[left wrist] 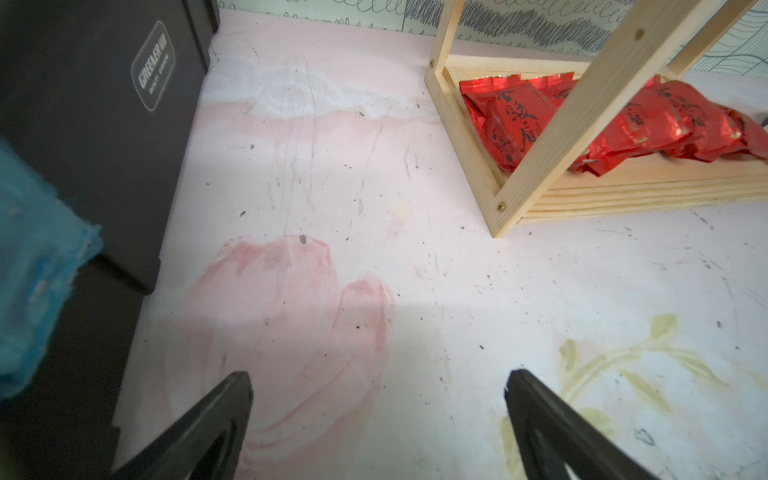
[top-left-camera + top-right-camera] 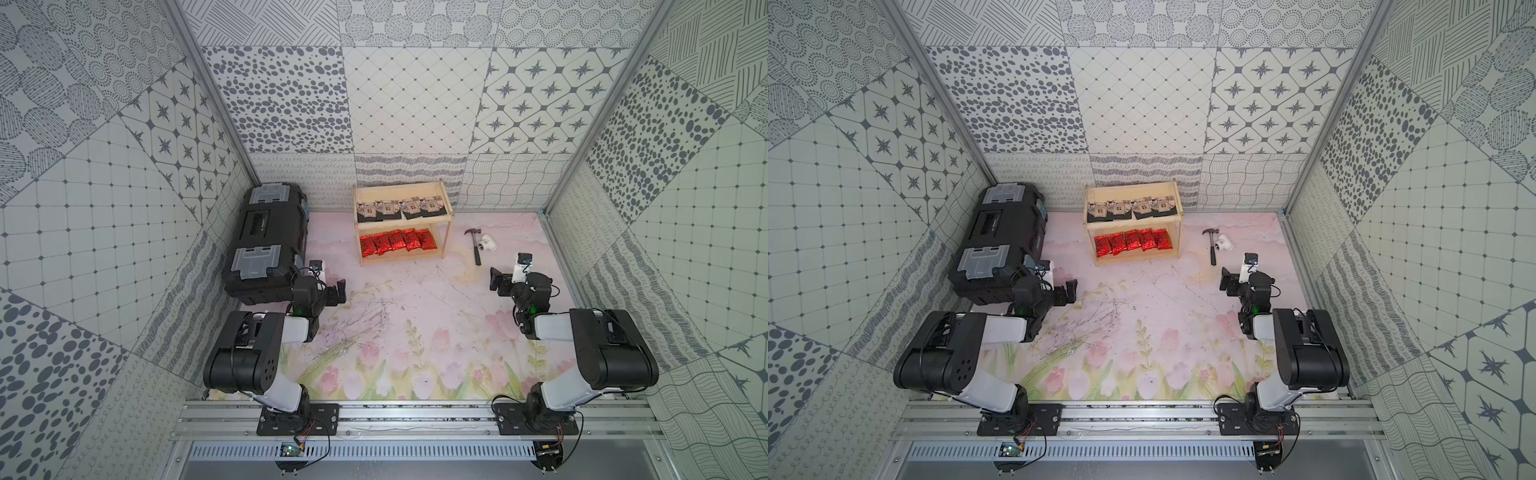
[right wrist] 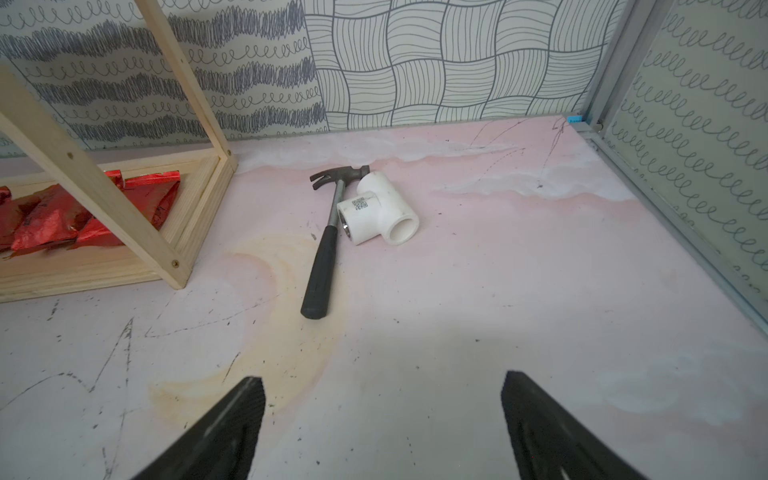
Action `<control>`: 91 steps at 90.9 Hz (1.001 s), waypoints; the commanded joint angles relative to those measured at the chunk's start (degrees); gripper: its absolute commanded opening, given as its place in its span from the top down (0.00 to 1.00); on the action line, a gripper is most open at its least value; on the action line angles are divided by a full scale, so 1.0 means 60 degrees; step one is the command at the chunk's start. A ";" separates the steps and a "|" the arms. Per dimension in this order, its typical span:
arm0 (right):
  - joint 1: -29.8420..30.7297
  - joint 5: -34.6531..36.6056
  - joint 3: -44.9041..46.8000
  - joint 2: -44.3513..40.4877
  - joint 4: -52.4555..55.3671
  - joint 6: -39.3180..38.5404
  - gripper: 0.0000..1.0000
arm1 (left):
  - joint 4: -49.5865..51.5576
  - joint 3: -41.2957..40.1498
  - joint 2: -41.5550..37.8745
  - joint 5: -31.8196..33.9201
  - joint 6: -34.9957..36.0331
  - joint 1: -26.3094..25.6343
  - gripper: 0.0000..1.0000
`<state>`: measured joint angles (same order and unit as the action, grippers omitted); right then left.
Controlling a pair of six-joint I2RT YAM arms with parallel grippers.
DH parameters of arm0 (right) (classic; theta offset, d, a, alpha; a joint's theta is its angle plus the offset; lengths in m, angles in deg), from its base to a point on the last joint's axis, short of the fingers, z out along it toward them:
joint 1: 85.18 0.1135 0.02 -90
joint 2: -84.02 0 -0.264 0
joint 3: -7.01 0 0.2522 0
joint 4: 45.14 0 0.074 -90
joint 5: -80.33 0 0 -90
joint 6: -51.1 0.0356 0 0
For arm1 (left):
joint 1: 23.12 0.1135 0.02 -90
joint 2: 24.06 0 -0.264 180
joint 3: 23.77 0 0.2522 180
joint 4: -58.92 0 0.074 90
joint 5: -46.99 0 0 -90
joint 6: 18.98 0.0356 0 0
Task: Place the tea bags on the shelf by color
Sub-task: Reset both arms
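Tea bags (image 2: 397, 242) sorted by colour on the shelf (image 2: 401, 258).
Black packets (image 2: 401, 209) are laid above, red packets (image 1: 519, 120) below, one colour per tier; the left tool (image 1: 378, 380) and right tool (image 3: 382, 382) are spread wide, empty.

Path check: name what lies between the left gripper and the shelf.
Only bare floral mat lies between the open left gripper and the shelf; the left wrist view shows it.

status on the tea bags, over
Left gripper and right gripper open, empty. Black bags on shelf top tier, red bags on bottom. Hammer and pipe tee beside shelf, not blocking.
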<state>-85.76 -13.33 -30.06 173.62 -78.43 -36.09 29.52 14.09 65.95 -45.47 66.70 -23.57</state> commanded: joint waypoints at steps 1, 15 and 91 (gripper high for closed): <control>0.0053 -0.0125 -0.0070 -0.0095 -0.0091 -0.0077 0.05 | -0.0593 0.0057 0.0040 -0.0294 0.0177 0.0060 0.00; 0.0060 -0.0122 -0.0047 -0.0094 -0.0114 -0.0093 0.02 | -0.0831 -0.0089 0.0003 -0.1092 0.0368 0.0159 0.00; 0.0284 -0.0044 -0.0187 -0.0051 0.0089 -0.0337 0.02 | -0.0758 -0.0026 0.0015 -0.0839 0.0264 0.0163 0.00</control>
<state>-84.80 -13.68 -30.15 173.62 -77.18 -37.07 27.07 13.81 66.02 -49.29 67.73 -23.33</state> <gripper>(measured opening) 0.984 0.996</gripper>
